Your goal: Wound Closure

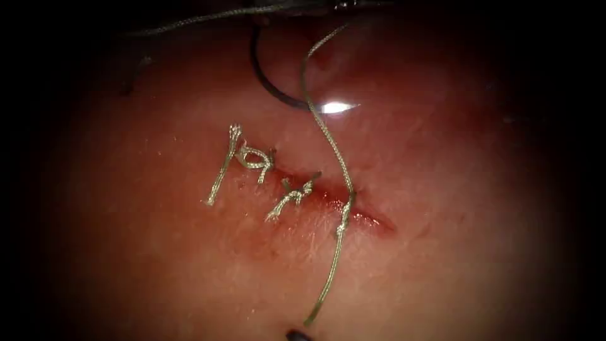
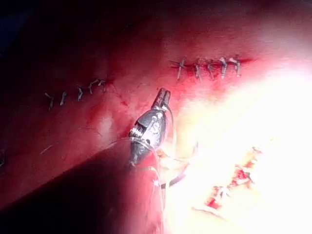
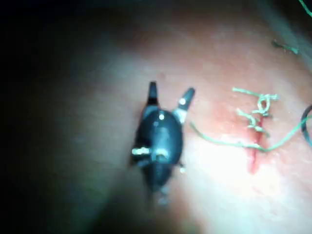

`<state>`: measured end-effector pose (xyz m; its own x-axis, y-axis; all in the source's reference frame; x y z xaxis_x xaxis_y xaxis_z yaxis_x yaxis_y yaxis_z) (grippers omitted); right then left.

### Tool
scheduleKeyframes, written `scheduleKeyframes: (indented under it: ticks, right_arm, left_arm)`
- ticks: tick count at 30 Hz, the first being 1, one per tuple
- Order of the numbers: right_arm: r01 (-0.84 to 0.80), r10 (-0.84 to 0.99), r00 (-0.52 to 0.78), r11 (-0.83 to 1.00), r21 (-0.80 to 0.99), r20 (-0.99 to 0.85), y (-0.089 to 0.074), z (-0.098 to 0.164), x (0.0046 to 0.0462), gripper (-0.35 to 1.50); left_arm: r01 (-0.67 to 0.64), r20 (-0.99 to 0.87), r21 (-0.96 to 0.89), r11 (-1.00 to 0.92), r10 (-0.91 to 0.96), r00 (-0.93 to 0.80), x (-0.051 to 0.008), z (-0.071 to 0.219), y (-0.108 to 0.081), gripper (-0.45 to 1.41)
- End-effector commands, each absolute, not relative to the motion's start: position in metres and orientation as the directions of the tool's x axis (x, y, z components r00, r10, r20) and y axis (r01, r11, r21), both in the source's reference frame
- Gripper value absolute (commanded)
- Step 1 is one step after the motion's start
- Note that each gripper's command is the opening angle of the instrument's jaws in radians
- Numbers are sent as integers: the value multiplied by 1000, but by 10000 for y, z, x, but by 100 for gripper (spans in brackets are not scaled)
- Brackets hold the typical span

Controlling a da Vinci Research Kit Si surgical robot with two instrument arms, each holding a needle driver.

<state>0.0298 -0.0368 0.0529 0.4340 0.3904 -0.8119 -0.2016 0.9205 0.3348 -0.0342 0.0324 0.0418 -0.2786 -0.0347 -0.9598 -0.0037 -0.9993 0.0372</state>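
The cut (image 1: 366,218) in the tissue (image 1: 442,189) carries two knotted stitches (image 1: 252,158) toward its left end. A third thread (image 1: 344,208) crosses it further right; its free tail ends at the near edge (image 1: 312,316). The curved needle (image 1: 268,88) lies beyond the cut on the tissue, not in it, with its tip glinting (image 1: 334,107). My left tool (image 2: 162,96) looks shut on the thread, which loops past its wrist; the needle (image 2: 173,181) lies behind it. My right tool (image 3: 168,95) stands open and holds nothing, short of the thread's tail (image 3: 200,134). One dark jaw tip (image 1: 297,335) pokes in at the near edge.
Red fluid wets the cut's open right end. Two older stitched cuts (image 2: 209,66) (image 2: 78,92) lie further out on the tissue. A long strand of thread (image 1: 202,17) runs across the far edge.
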Motion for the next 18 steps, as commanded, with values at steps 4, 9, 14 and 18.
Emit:
scheduleKeyframes:
  ticks: [4,9,14,18]
  right_arm:
    - [-250,421,408,905,344,-811,-332,566,301,110]
    - [-280,443,399,893,353,-803,-282,617,316,66]
    - [-266,444,388,893,363,-808,-260,649,336,-25]
    - [-227,434,408,900,371,-803,-255,673,359,-35]
  left_arm:
    - [-2,-961,27,-1000,-26,-275,-336,385,295,-45]
    - [-6,-960,22,-1000,-19,-279,-321,338,273,-45]
    - [-5,-960,20,-1000,-18,-280,-309,312,262,-45]
    - [-2,-959,21,-1000,-20,-282,-299,297,250,-45]
